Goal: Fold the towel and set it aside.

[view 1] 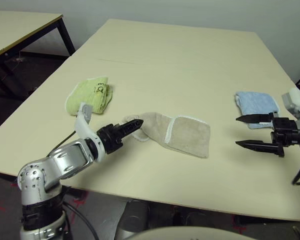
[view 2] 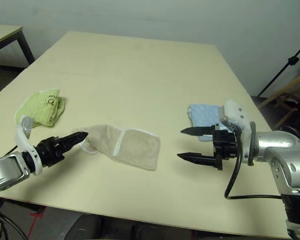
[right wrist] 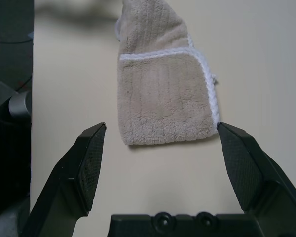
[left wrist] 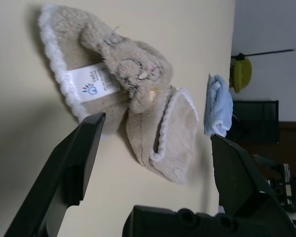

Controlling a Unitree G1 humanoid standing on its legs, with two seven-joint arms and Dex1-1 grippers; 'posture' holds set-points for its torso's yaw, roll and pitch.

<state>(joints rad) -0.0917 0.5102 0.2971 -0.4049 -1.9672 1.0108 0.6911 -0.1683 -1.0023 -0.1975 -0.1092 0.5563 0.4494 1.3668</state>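
The beige towel with white edging lies loosely folded and rumpled near the table's front, its white care tag showing at the bunched left end. My left gripper is open, its fingertips hovering above and short of that left end. My right gripper hovers open to the right of the towel, a short gap away and pointing at its flat right end. Nothing sits between its fingers.
A small lime green folded towel lies behind my left arm. A small light blue folded towel lies just behind my right gripper. The pale table stretches bare at the back. Another table stands far left.
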